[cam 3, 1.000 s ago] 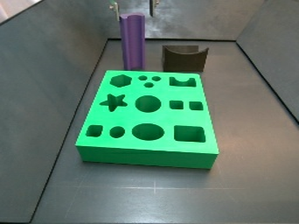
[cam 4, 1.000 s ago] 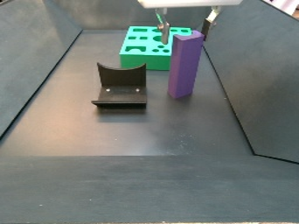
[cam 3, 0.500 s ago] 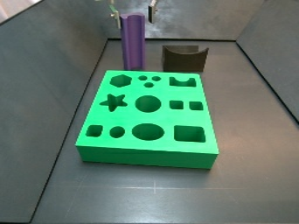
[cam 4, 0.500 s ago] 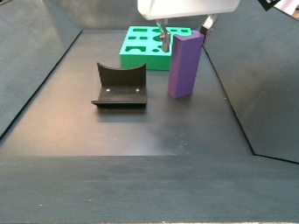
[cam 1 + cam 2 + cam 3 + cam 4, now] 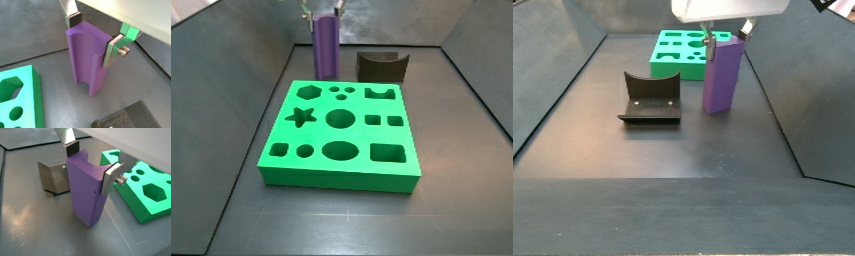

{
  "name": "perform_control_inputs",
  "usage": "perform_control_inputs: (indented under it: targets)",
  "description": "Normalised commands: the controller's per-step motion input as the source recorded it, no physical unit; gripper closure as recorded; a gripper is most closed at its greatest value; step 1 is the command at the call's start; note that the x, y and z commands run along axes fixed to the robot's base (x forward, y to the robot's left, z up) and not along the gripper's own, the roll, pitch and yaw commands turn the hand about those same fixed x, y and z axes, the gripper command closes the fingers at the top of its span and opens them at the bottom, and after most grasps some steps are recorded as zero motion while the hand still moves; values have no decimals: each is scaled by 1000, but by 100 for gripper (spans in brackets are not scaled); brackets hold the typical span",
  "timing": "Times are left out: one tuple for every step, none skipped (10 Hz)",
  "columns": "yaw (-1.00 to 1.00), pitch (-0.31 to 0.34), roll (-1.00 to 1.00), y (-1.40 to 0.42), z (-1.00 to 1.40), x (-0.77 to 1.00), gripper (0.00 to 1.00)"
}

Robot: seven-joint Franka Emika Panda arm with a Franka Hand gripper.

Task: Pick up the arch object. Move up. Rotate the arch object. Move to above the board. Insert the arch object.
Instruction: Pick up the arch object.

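Dark grey flooring with sloping grey walls surrounds the scene. On it lies the board [image 5: 341, 135], a thick bright green slab cut with a star, circles, an oval, squares and a hexagon. Beyond its far edge stands the arch object [image 5: 326, 45], a plain purple block, upright, tall and slim edge-on, broad in a side view [image 5: 722, 75], with a shallow curved groove down the full height of one side. The gripper [image 5: 93, 35] is down over the block's top, its silver fingers [image 5: 111, 175] lying against opposite faces, closed onto it. Its base seems to rest on the floor. Right of it stands the fixture [image 5: 382, 66] [image 5: 648, 99], dark and apart from the block
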Motion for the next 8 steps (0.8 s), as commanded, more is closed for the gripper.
perform_control_inputs:
  targets:
    - [0, 0, 0, 0, 0, 0, 100]
    - [0, 0, 0, 0, 0, 0, 100]
    - [0, 0, 0, 0, 0, 0, 100]
    - [0, 0, 0, 0, 0, 0, 100]
    - [0, 0, 0, 0, 0, 0, 100]
    - [0, 0, 0, 0, 0, 0, 100]
    - [0, 0, 0, 0, 0, 0, 100]
    - [0, 0, 0, 0, 0, 0, 100]
